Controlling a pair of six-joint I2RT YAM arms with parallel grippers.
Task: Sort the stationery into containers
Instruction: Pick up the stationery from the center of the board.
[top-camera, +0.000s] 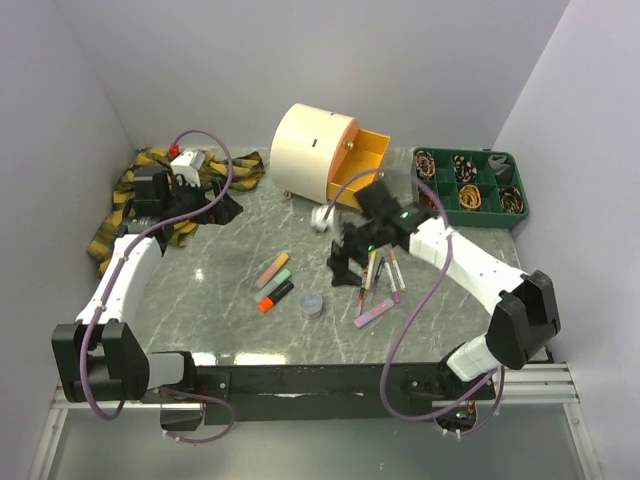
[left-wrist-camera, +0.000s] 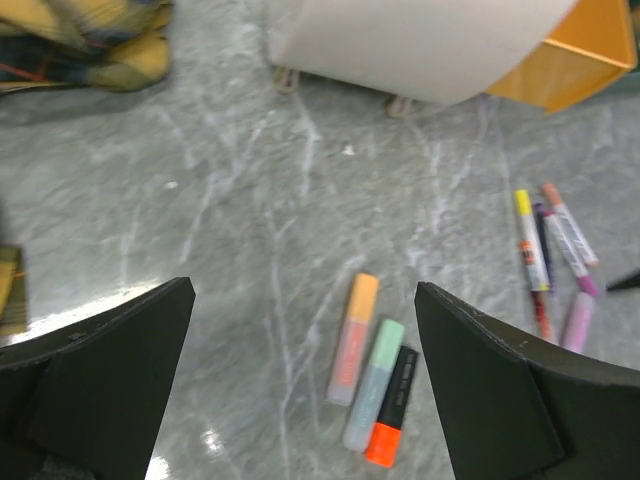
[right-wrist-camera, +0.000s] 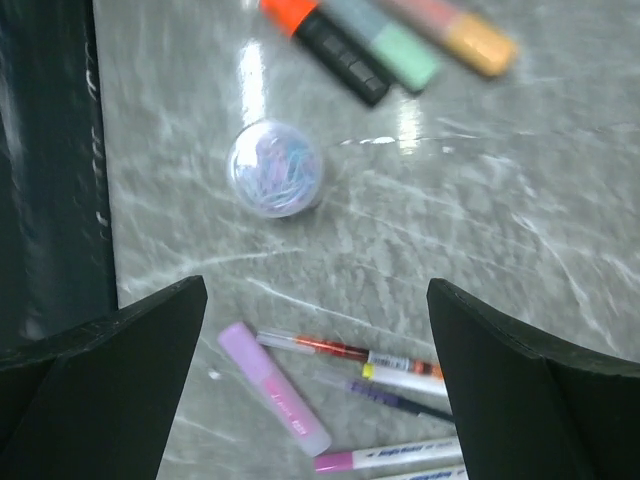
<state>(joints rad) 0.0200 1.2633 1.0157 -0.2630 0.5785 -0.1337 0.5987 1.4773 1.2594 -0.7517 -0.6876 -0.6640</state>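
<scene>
Top view: the left gripper hangs at the table's far left, by the plaid cloth, well apart from all the stationery. Its wrist view shows the jaws spread wide with nothing between them; the orange highlighter, green highlighter and black-and-red highlighter lie side by side on the marble below the gap, nearer the right finger. Off to the right lie the thin pens and the pink highlighter.

The right gripper hovers mid-table, just left of the pens and in front of the cream cabinet, whose orange drawer stands pulled out. Right wrist view: its jaws are also wide and empty. Below the gap, toward its near edge, are the pink highlighter, a red pen, a yellow pen, a purple pen and a pink pen. The round tin sits farther off, with the three other highlighters beyond it.

The green tray rests at the far right, with coiled bands in several compartments.
</scene>
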